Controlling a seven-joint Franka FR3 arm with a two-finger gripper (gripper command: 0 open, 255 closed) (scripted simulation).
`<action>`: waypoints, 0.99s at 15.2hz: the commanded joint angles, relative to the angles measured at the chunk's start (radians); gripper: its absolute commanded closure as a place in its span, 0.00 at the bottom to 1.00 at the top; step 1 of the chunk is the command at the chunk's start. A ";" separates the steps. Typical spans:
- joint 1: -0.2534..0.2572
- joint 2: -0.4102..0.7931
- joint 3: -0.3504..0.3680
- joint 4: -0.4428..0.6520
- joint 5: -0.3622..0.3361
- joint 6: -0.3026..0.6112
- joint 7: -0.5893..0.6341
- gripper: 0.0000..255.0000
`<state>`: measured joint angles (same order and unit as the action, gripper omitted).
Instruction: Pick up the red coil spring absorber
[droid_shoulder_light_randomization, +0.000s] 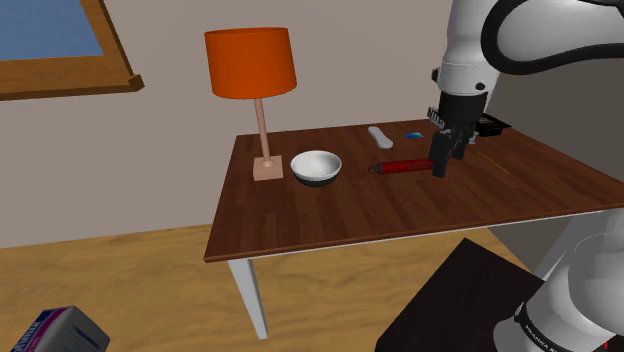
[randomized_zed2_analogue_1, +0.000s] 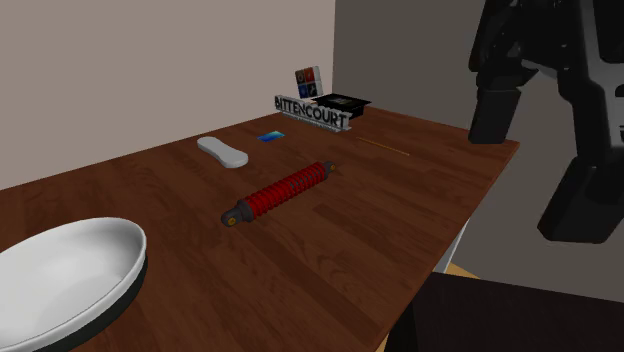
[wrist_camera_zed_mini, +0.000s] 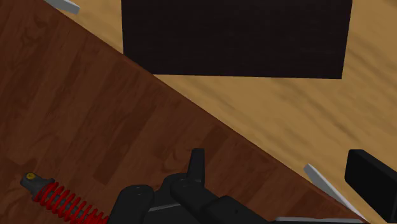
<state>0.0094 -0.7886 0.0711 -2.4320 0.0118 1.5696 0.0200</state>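
We read the dark wooden table (droid_shoulder_light_randomization: 330, 215) as the work surface, and we place everything else by the white bowl (droid_shoulder_light_randomization: 316, 166) that stands on it. The white arm (droid_shoulder_light_randomization: 470, 50) comes down over the table well off to the shoulder view's right of the bowl. The lamp (droid_shoulder_light_randomization: 250, 62) with the orange shade stands just beside the bowl on its other side.

The black gripper (droid_shoulder_light_randomization: 447, 160) hangs high over the wood, farther from the bowl than the task's thing. Its fingers stand apart with nothing between them, so it is released. The red coil spring absorber (droid_shoulder_light_randomization: 400, 166) lies flat on the table near the bowl, to the shoulder view's right of it. Its end away from the bowl sits well clear of the gripper.

Behind the absorber, farther from the bowl, we see a lettered name plate (randomized_zed2_analogue_1: 312, 112), a pale flat piece (randomized_zed2_analogue_1: 222, 151) and a small blue card (randomized_zed2_analogue_1: 270, 136).

We judge this to be the approach step, with no grasp made yet. Next the gripper should shift toward the bowl until it is over the coil's middle. Its fingers then need to turn across the slim body before it lowers and closes.
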 joint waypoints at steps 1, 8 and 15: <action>0.000 0.000 0.000 0.000 0.000 0.000 0.000 0.00; -0.010 0.058 -0.192 -0.063 -0.114 0.152 -0.310 0.00; 0.002 0.230 -0.382 -0.030 -0.176 0.320 -0.618 0.00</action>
<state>0.0066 -0.5941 -0.2823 -2.4741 -0.1587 1.8611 -0.5471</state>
